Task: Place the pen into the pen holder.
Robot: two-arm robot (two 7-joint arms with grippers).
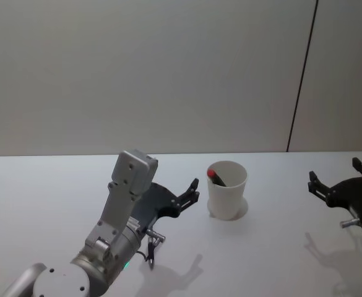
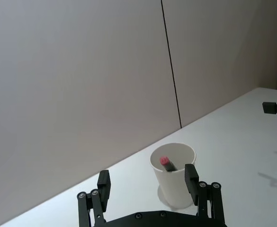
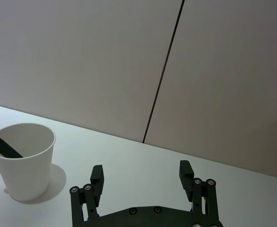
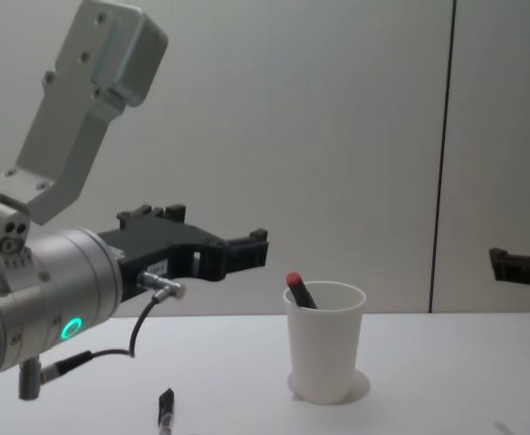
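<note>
Left gripper (image 1: 195, 190), wide and empty, has the tapered white paper pen holder (image 1: 227, 197) just ahead, red-capped pen (image 1: 216, 178) leaning inside; right gripper (image 3: 141, 169) likewise spread.

The white table (image 1: 44, 185) carries one pen holder (image 1: 226, 198) (a paper cup), standing upright.

A plain, pale grey-beige wall (image 1: 137, 74) stands across the upper half of the head view; a thin dark seam (image 1: 301, 80) runs down it at the upper right, slightly slanted, ending at the far edge of the table. The white table (image 1: 44, 185) spans the lower half, matte and evenly lit; soft grey shadows (image 1: 320, 244) lie on it at the lower right and lower centre. In the chest view the wall rises behind the table's far edge, low in the frame; the seam stands right of centre.
</note>
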